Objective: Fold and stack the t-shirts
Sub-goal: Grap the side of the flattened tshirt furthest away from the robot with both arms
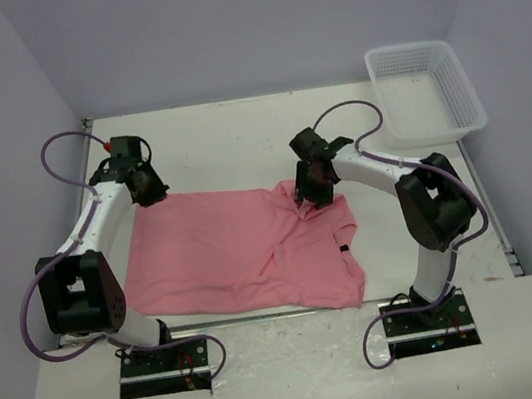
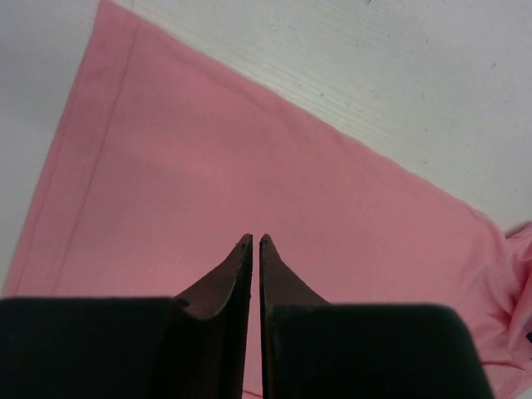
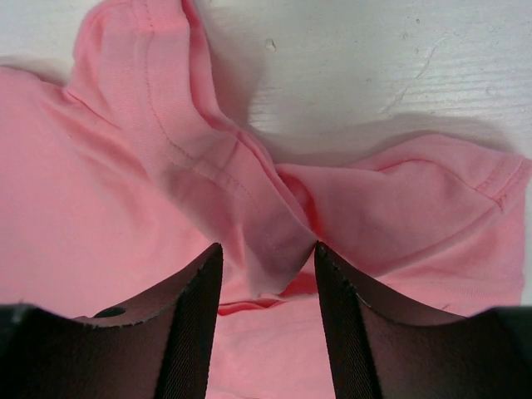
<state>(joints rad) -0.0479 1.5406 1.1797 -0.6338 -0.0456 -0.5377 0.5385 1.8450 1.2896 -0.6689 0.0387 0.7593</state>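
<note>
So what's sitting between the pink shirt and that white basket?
Mostly bare table, plus the right arm, which crosses that stretch between the white basket and the pink shirt. The top view shows it.

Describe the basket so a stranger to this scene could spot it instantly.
Look at the white table, then its far right corner, beyond the right arm. The basket sits there: a rectangular white mesh tub, the only container, unlike the flat pink t-shirt spread at the near middle.
</note>
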